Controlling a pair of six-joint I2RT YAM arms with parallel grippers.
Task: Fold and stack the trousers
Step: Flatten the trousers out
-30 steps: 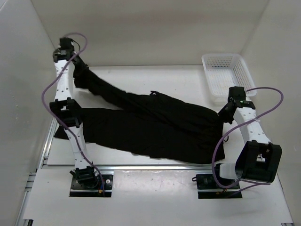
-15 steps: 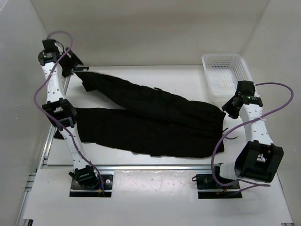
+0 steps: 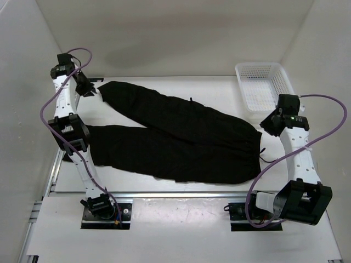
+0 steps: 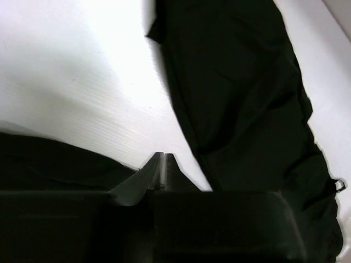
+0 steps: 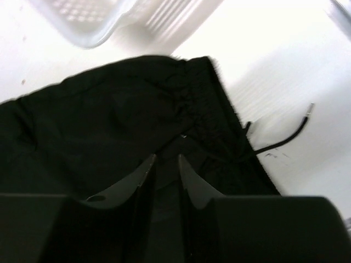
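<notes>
The black trousers (image 3: 181, 137) lie spread flat on the white table, waistband to the right and both legs running left. My left gripper (image 3: 92, 91) sits at the cuff end of the far leg. In the left wrist view it (image 4: 163, 156) is shut with nothing between its fingers, and the far leg (image 4: 241, 98) lies just to its right. My right gripper (image 3: 266, 126) hovers at the waistband's right end. Seen from the right wrist, it (image 5: 166, 159) stands slightly open above the gathered waistband (image 5: 203, 115) without gripping cloth.
A white mesh basket (image 3: 260, 65) stands at the back right, its corner (image 5: 93, 16) just beyond the waistband. A black drawstring (image 5: 285, 139) trails off the waist onto the table. The left arm's links cross over the near leg's cuff. White walls enclose the table.
The left gripper let go of the far leg's cuff, which it had held raised, and shut again; that leg now lies flat. The right gripper released the waistband and rose above it.
</notes>
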